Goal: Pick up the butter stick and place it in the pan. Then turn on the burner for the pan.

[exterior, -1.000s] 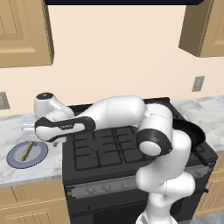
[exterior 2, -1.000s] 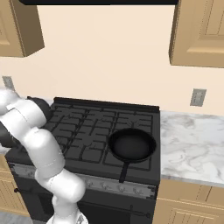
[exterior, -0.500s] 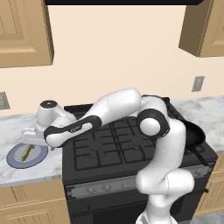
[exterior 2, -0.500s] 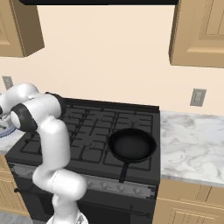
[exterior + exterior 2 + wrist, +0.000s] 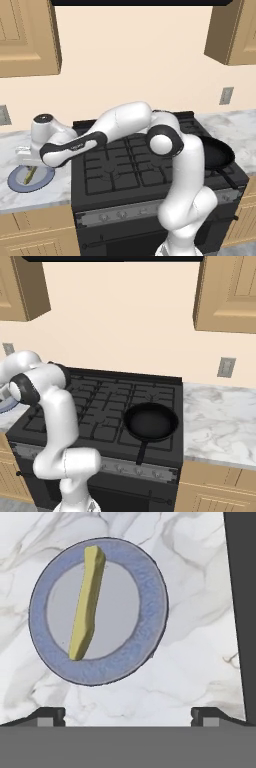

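Observation:
The butter stick (image 5: 87, 602) is a thin yellow-olive bar lying across a blue-grey plate (image 5: 152, 597) on the marble counter left of the stove. My gripper (image 5: 128, 717) hangs open just above the plate, its fingertips (image 5: 50, 714) wide apart and nothing between them. From the left base, the hand (image 5: 30, 152) hovers over the butter stick (image 5: 30, 174) and plate (image 5: 15, 185). The black pan (image 5: 151, 421) sits empty on the front right burner (image 5: 172, 403), handle toward the front; it is also the pan (image 5: 216, 152) behind my arm.
The black stovetop edge (image 5: 242, 612) runs beside the plate. Control knobs (image 5: 135, 468) line the stove front. Marble counter (image 5: 220, 416) lies right of the stove. Wooden cabinets (image 5: 27, 35) hang overhead.
My arm has swung, its elbow moving farther out over the stove, while the hand stays over the plate and shifts slightly left.

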